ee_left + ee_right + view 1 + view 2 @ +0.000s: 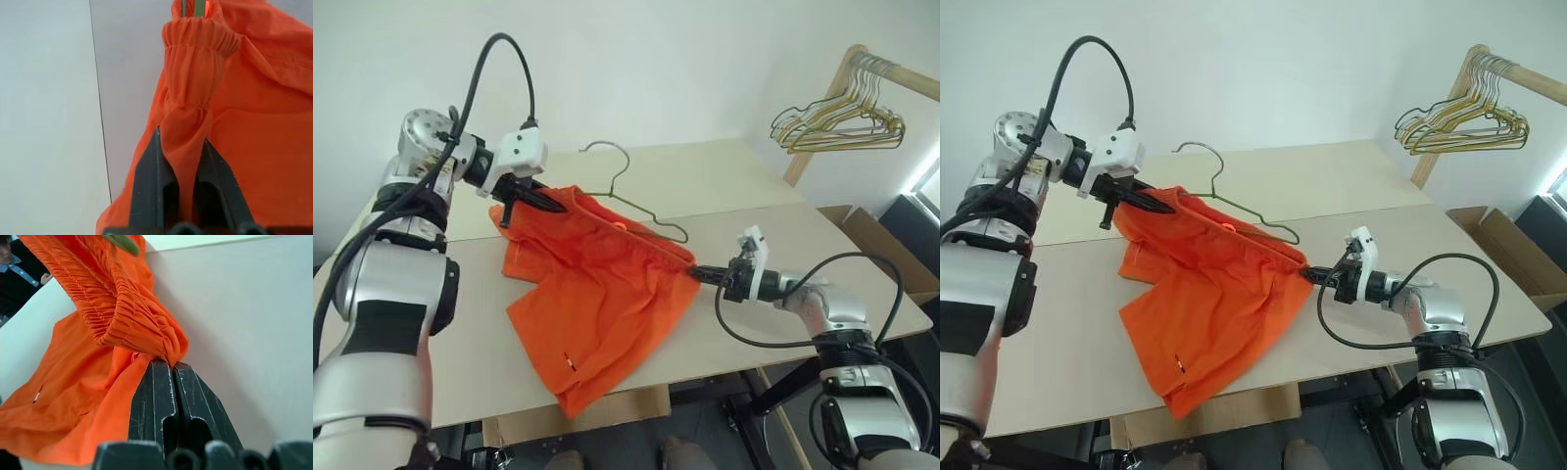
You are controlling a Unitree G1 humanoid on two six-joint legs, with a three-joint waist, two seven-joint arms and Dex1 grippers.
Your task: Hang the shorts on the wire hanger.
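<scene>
The bright orange shorts (597,294) lie spread on the table, their gathered waistband stretched and lifted between my two grippers. At the waistband's far-left end my left gripper (540,201) is shut on the fabric (183,147). My right gripper (697,273) is shut on the waistband's right end (171,350). The thin dark wire hanger (625,196) rests along the top of the waistband, its hook pointing away from me, and one arm of it reaches into the waist opening (183,6).
A bunch of gold wire hangers (842,122) hangs on a wooden rail at the back right. The pale table (754,186) has bare room behind and to the right of the shorts. A cardboard box (876,235) stands past its right edge. A person (14,274) sits on the near side of the table.
</scene>
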